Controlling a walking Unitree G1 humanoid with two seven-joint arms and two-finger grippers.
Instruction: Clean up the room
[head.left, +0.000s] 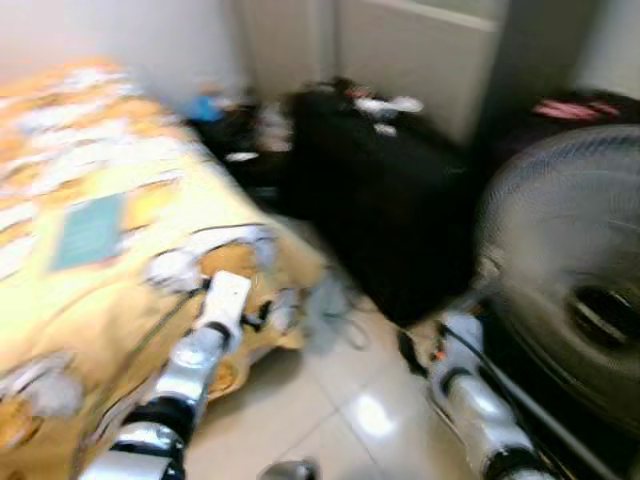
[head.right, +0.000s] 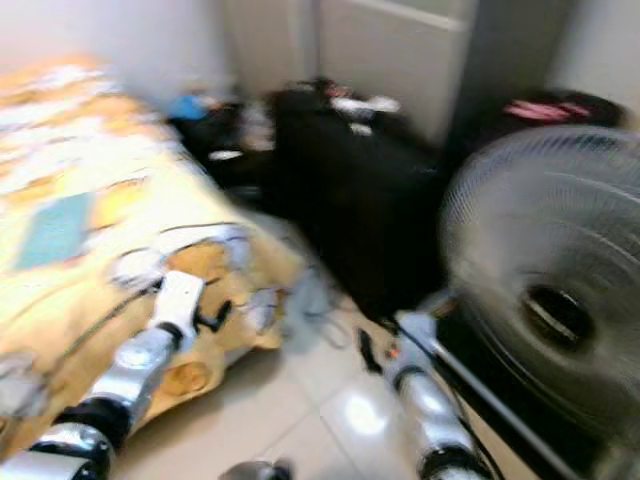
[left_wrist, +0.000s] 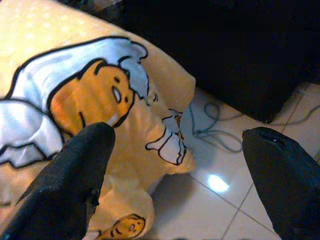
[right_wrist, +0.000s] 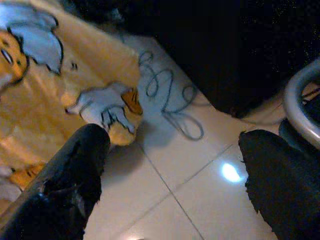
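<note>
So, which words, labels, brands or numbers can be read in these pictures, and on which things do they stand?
None can be read.
Yellow cartoon-print bed cover: drawings, no letters.
Teal flat rectangle on the bed: too blurred.
Large grey standing fan: no label legible.
</note>
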